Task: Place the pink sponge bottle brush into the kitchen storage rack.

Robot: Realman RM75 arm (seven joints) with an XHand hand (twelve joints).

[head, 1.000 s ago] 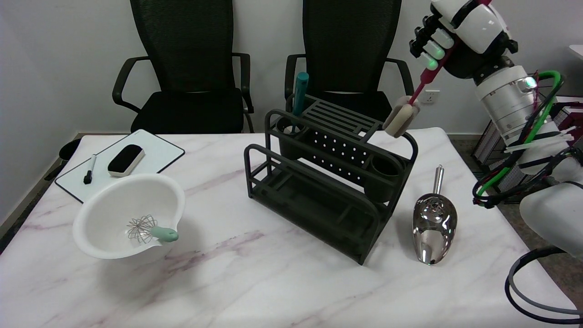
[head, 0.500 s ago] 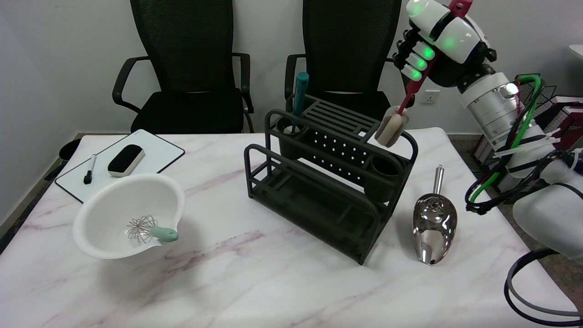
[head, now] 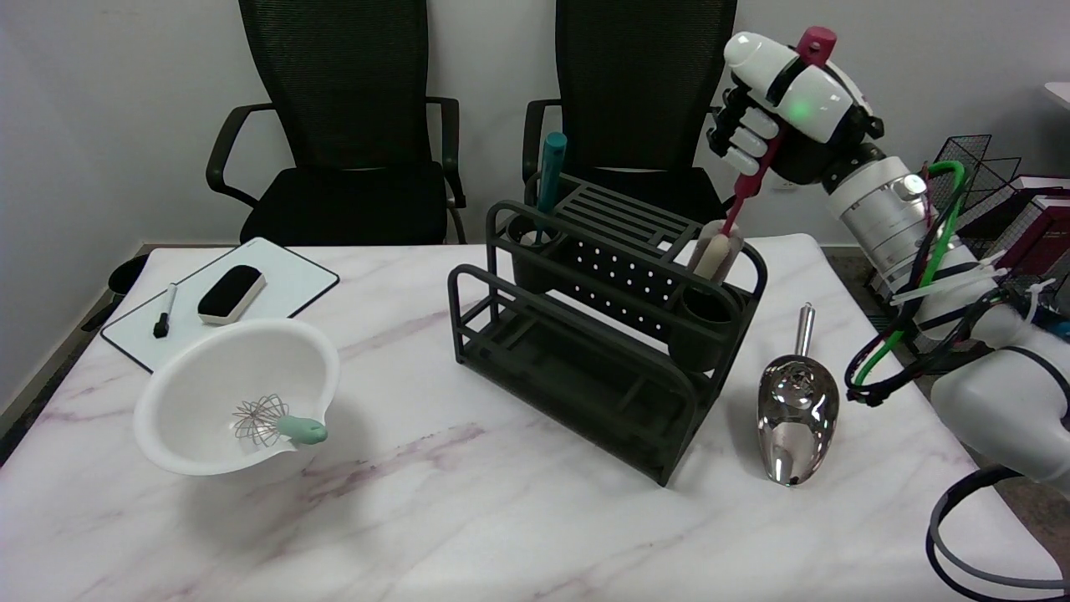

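My right hand (head: 773, 104) grips the dark pink handle of the bottle brush (head: 736, 201) high above the table's far right. The brush hangs nearly upright, its pale sponge head (head: 715, 254) just above the right round cup (head: 704, 308) of the black kitchen storage rack (head: 602, 326), level with the rack's top rail. The handle's end sticks out above the hand. The rack stands in the middle of the marble table; its left cup holds a teal-handled tool (head: 550, 171).
A shiny metal scoop (head: 797, 410) lies right of the rack. A white bowl (head: 238, 397) with a whisk (head: 276, 422) sits at the left, behind it a whiteboard (head: 221, 297) with eraser and marker. Two black chairs stand beyond the table.
My right hand has moved left and down with the brush. The sponge head has come from beside the rack's right end to just over its right cup, and the brush stands more upright.
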